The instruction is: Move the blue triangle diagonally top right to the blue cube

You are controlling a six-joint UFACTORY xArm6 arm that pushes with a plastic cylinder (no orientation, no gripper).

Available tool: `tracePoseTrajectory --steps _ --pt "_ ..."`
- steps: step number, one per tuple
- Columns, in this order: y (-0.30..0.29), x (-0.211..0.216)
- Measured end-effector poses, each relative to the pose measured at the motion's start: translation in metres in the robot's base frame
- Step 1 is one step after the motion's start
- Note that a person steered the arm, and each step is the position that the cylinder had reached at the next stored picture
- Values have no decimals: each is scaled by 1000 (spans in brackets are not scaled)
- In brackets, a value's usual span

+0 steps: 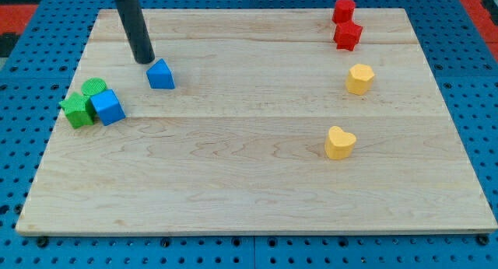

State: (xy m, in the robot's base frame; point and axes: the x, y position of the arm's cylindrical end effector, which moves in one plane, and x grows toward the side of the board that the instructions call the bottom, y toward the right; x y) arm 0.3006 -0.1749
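Blue triangle point(161, 74) sits on the board's upper left part, up and to the view's right of the blue cube point(107, 107), a clear gap between them. My tip point(144, 59) has no claw and holds nothing; it stands just beside the triangle, up and to its left, so the triangle lies down-right of it. Counted: two blue blocks, two green blocks point(85, 103) against the cube, two red point(345, 22), two yellow point(350, 111).
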Motion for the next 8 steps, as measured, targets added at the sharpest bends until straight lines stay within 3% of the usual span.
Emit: tracePoseTrajectory --steps 1,2,3,5,8 --pt "35 -24" --pt "93 -7" --pt "81 26" --pt "28 29" --pt "49 27"
